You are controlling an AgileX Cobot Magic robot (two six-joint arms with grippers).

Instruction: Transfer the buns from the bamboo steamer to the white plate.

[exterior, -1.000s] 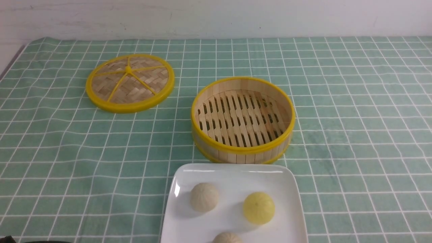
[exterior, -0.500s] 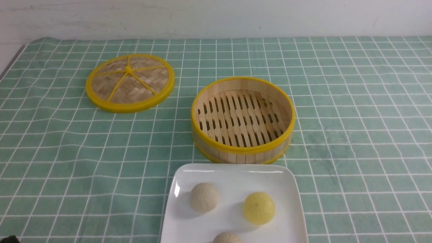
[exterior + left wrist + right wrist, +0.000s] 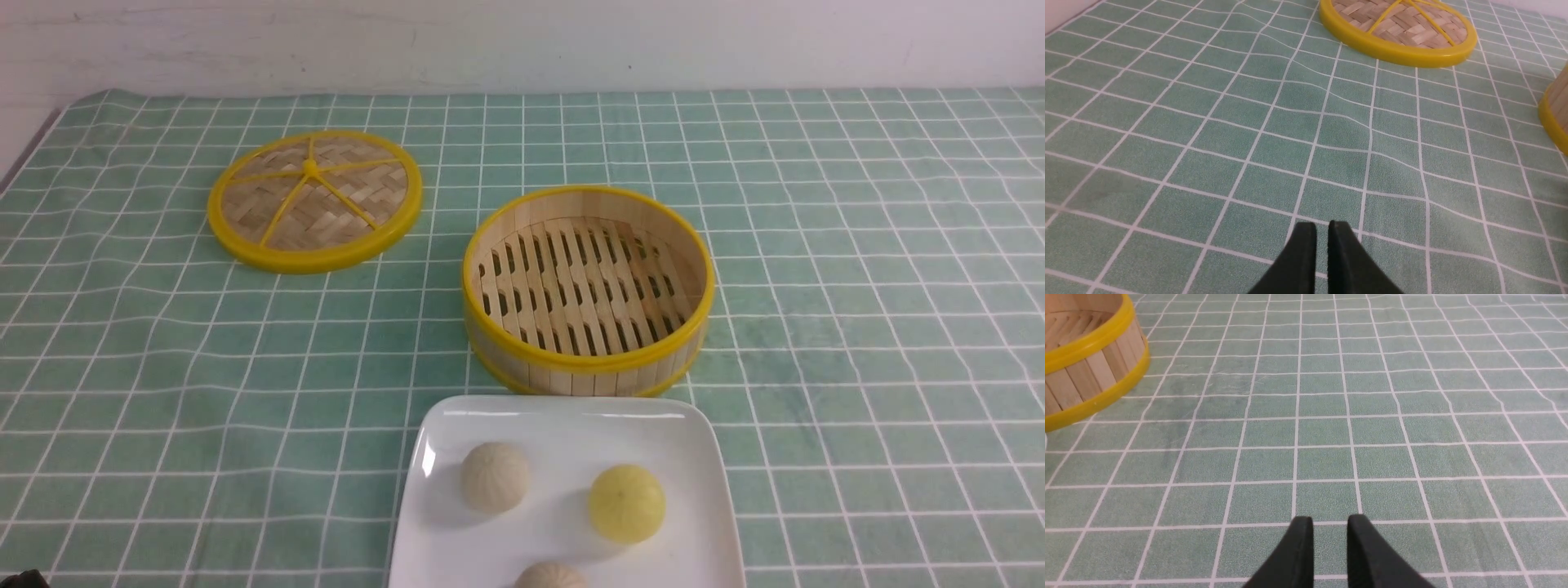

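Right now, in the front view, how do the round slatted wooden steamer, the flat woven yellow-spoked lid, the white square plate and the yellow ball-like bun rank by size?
1. White square plate, though cut off below
2. Round slatted wooden steamer
3. Flat woven yellow-spoked lid
4. Yellow ball-like bun

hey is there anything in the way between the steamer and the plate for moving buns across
Nothing visible stands between them: the steamer sits right behind the plate. Only their own rims would need clearing.
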